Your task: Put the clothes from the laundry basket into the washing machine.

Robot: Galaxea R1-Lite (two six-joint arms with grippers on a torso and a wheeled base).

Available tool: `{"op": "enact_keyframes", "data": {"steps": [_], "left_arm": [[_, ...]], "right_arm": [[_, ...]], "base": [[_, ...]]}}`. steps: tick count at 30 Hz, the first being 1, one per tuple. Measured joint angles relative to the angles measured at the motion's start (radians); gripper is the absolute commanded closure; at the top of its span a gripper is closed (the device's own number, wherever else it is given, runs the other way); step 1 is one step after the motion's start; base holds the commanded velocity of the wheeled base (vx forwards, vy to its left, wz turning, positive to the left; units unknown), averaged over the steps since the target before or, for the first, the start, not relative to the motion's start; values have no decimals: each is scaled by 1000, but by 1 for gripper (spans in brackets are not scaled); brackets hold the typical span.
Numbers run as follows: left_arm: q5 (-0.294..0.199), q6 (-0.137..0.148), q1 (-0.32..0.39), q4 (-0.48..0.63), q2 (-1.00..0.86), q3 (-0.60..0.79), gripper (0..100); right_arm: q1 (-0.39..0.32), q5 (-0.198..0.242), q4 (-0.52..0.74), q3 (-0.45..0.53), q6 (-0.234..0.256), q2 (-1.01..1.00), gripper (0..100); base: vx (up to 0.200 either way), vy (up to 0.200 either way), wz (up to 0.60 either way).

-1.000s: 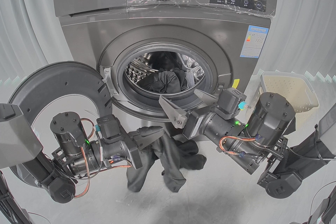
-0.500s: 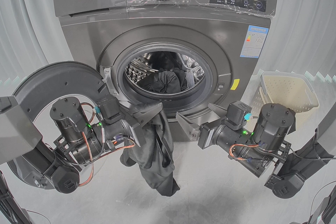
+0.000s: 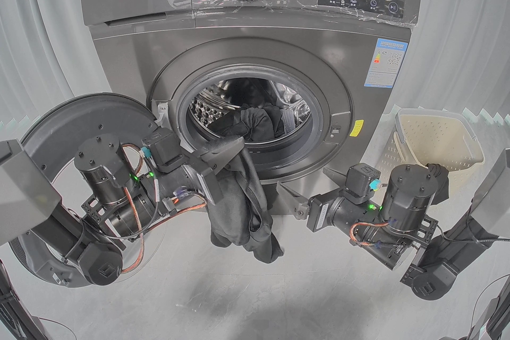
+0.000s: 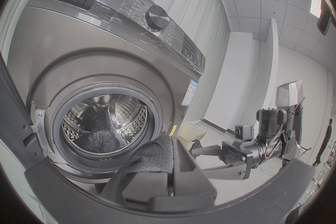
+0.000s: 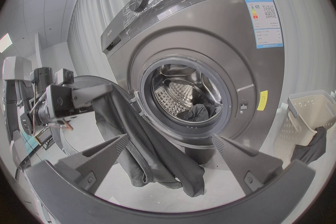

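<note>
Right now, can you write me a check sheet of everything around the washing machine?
Surface: smooth grey floor.
Job's things: washing machine with its door open; dark clothes in the drum; dark garment hanging in front of the opening; laundry basket to the right of the machine, a dark cloth over its rim.
Clutter: nothing seen.
Grippers: left gripper shut on the dark garment; right gripper open, holding nothing.
Cables: wires on both robot arms; thin dark cables at the lower left and right edges of the head view.
Surroundings: pale curtain behind the machine.
</note>
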Motion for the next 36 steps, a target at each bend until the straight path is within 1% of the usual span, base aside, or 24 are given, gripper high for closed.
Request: {"op": "enact_keyframes", "data": {"steps": [2, 6, 13, 17, 19, 24, 26, 32, 36], "left_arm": [[13, 0, 0, 11, 0, -13, 100], [21, 0, 0, 25, -1, -35, 100], [43, 0, 1, 84, -12, -100, 100], [45, 0, 1, 114, -24, -132, 100], [45, 0, 0, 129, -30, -143, 100], [46, 0, -3, 139, -41, -161, 100], [46, 1, -4, 139, -46, -162, 100], [45, 1, -3, 140, -57, -161, 100], [46, 1, -3, 140, -63, -158, 100]], "right_arm": [[-1, 1, 0, 3, -1, 8, 0], [-4, 1, -2, 5, -2, 27, 0], [-8, 2, -5, 17, -6, 74, 0], [-6, 7, -13, 54, -34, 95, 0], [-5, 16, -16, 73, -41, 107, 0], [-3, 78, -59, 90, -47, 151, 0], [-3, 96, -61, 90, -50, 170, 0], [-9, 108, -65, 72, -53, 223, 0], [-26, 109, -72, 32, -55, 263, 0]], "base": [[0, 0, 0], [0, 0, 0], [0, 0, 0], [0, 0, 0], [0, 0, 0], [0, 0, 0], [0, 0, 0], [0, 0, 0], [0, 0, 0]]}}
